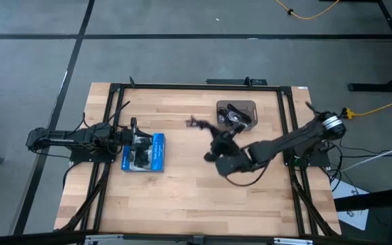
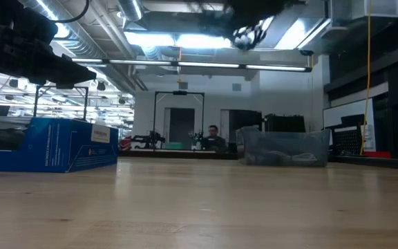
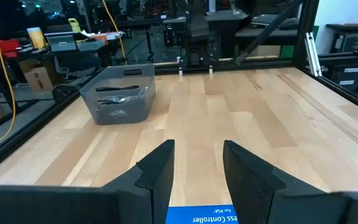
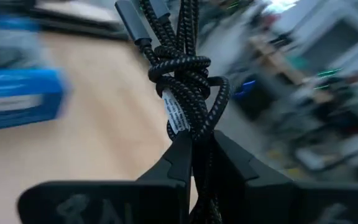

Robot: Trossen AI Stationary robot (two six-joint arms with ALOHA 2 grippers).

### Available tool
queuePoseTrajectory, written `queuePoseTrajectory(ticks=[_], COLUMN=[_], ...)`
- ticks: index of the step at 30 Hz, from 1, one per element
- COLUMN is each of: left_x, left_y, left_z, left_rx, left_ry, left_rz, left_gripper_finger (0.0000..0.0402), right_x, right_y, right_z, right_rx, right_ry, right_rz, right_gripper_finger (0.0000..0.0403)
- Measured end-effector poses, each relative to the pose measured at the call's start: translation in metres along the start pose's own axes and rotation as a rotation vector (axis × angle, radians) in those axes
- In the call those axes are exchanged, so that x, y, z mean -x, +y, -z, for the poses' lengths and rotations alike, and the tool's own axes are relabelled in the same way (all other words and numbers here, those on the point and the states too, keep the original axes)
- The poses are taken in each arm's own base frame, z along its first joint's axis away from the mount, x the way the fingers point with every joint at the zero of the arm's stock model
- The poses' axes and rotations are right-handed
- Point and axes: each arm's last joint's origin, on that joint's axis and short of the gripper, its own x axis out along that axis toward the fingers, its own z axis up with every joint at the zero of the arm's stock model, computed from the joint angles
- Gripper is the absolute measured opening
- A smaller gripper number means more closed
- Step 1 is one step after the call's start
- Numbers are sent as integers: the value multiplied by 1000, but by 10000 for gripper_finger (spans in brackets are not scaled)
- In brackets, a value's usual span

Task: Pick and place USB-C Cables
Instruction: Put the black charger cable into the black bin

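right wrist view: right gripper (image 4: 194,146) clamped on black braided usb-c cable (image 4: 185,81), carried mid-air; next, lower into grey bin. left gripper (image 3: 194,165) apart, waiting.

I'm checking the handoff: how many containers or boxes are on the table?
2. A clear grey bin holding cables sits at the table's far side near the right arm; a blue box lies under the left tool. Nothing else box-like shows.

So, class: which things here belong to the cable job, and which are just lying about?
Job:
- black USB-C cable clamped in right end effector
- grey bin holding more cables

Lying about:
- blue box under left end effector
- yellow cord
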Motion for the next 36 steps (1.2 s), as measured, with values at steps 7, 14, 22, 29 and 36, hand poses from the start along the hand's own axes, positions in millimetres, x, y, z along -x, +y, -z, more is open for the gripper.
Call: queuePoseTrajectory(ticks=[7, 14, 22, 29, 36], left_x=[0, 0, 0, 0, 0], left_y=[0, 0, 0, 0, 0], left_z=[0, 0, 0, 0, 0], left_rx=[0, 0, 0, 0, -1], left_ry=[-1, -1, -1, -1, -1], left_rz=[0, 0, 0, 0, 0], left_gripper_finger=[130, 130, 131, 130, 131], right_x=[-9, -21, -36, -44, -58], right_y=[-68, -140, -218, -248, -242], right_z=[-21, -22, 7, 35, 33], right_rx=[-12, -6, -227, -340, -259], right_ry=[0, 85, 247, 473, 494], right_rz=[270, 445, 419, 233, -9], right_gripper_finger=[42, 42, 42, 42, 42])
